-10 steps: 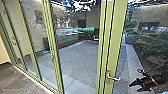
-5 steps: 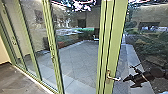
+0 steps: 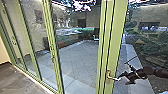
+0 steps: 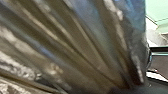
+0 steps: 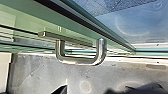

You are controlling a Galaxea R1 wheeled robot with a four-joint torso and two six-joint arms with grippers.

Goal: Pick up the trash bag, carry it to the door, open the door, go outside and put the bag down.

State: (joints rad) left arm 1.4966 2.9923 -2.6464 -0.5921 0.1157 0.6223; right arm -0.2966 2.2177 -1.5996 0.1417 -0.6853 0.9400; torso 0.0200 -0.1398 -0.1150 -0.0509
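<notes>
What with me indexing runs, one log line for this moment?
right hand near door handle | contact unclear | trash bag in left wrist view

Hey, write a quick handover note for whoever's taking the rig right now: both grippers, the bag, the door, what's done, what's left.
Left gripper: grip not visible; the trash bag fills much of its wrist view, folds drawn together, so probably carried there.
Right gripper: at the lever handle of the green-framed glass door; can't tell whether it has hold.
Done: bag apparently picked up and brought to the door.
Left: open the door, which looks shut, go out to the paved yard, put the bag down.
</notes>
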